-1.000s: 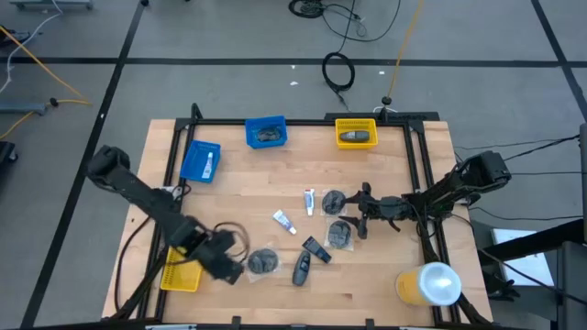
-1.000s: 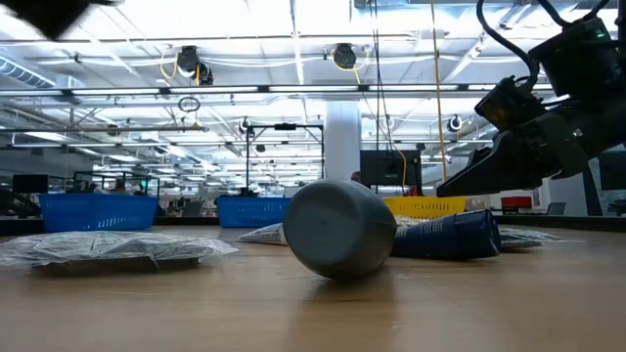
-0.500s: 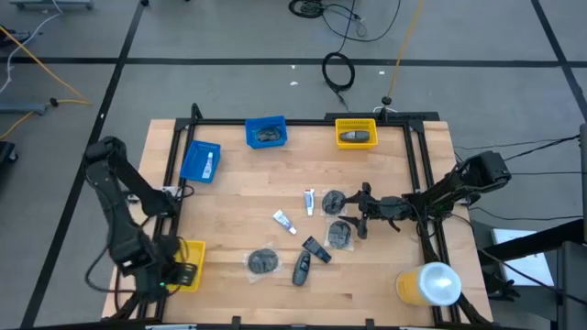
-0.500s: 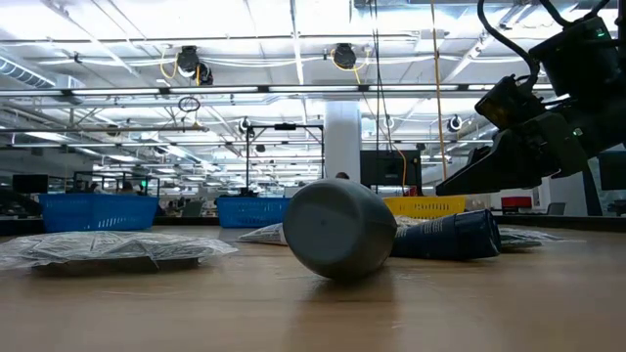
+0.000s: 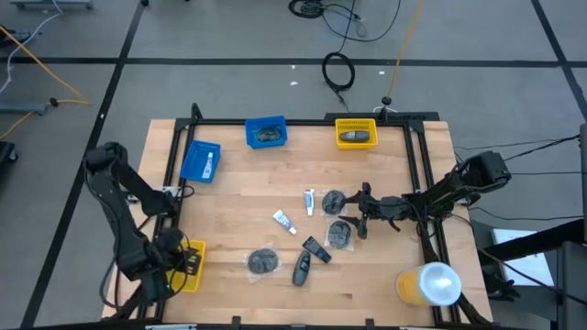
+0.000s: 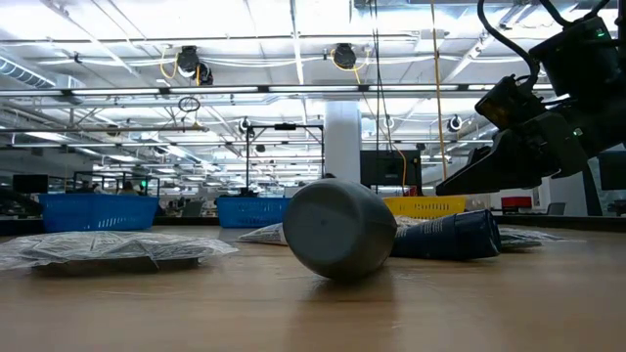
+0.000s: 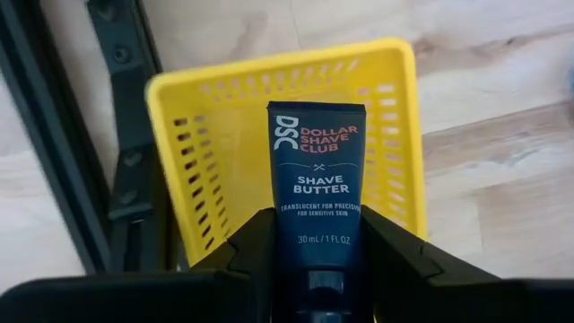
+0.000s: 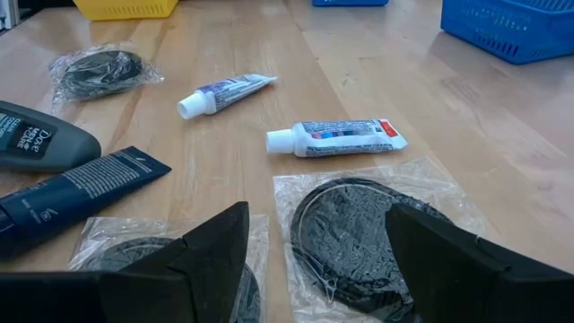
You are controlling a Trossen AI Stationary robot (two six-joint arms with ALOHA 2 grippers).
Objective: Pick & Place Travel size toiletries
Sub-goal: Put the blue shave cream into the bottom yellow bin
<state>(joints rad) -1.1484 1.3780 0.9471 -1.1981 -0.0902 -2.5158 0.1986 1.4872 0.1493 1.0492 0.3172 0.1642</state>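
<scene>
At the lower left of the overhead frame the left claw [image 5: 174,261] hangs over a yellow bin [image 5: 186,266] at the table's [image 5: 238,197] left edge. Its wrist camera shows the fingers closed on a dark blue tube [image 7: 316,211] marked "Shave Butter" — held by its cap end, long axis running straight away from the claw, flat crimped end pointing out over the bin's slotted floor.

There are four bins in all: that yellow one, a blue one [image 5: 200,162] in the upper left of the table holding one small white tube, a second blue one [image 5: 266,132] at the top edge with something dark inside, and a second yellow one [image 5: 356,134] to its right with one dark oblong piece lying crosswise.

Loose on the wood I count seven items. Three round dark pads in clear wrap: one at lower centre [image 5: 263,261], two more [image 5: 334,201] [image 5: 340,234] stacked up-and-down in the frame by the right claw. Two white tubes: one [image 5: 283,221] lying diagonally, the other [image 5: 309,202] nearly vertical in the frame. Two dark oblong pieces [image 5: 316,249] [image 5: 302,269] at lower centre, both tilted (one a bottle, one a flat tube).

The right claw [image 5: 359,213] sits low right of centre, fingers spread wide and empty, straddling the two wrapped pads.

A large yellow-and-white cylinder [image 5: 427,283] stands at the lower right corner.
</scene>
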